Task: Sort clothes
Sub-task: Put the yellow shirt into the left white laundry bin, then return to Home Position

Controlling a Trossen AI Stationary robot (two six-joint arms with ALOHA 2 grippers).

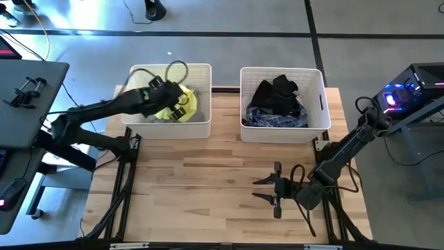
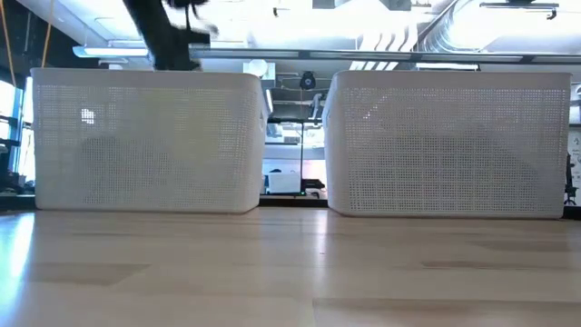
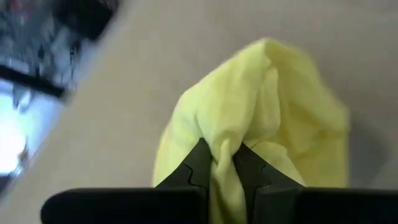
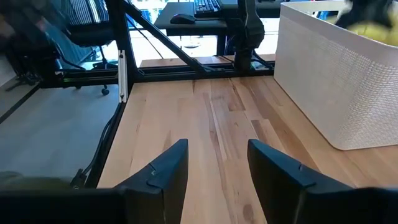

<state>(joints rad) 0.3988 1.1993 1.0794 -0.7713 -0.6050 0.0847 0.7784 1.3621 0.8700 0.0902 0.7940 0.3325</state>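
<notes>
Evidently sorting by colour: left gripper (image 1: 182,99) pinches yellow garment (image 3: 261,118) over left bin (image 1: 205,76), darks fill right bin (image 1: 319,76); right gripper (image 1: 275,189) open above surface (image 1: 208,187).

Soft, crumpled yellow cloth (image 3: 261,118); pale wooden plank worktop (image 1: 208,194) with a smooth sheen; white perforated plastic bins (image 2: 145,141), matt.

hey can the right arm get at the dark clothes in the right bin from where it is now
Probably yes. The right gripper hangs open over bare table in front of the right bin, nothing lies between, and the dark clothes sit uncovered in its open top. It would have to lift over the wall.
</notes>
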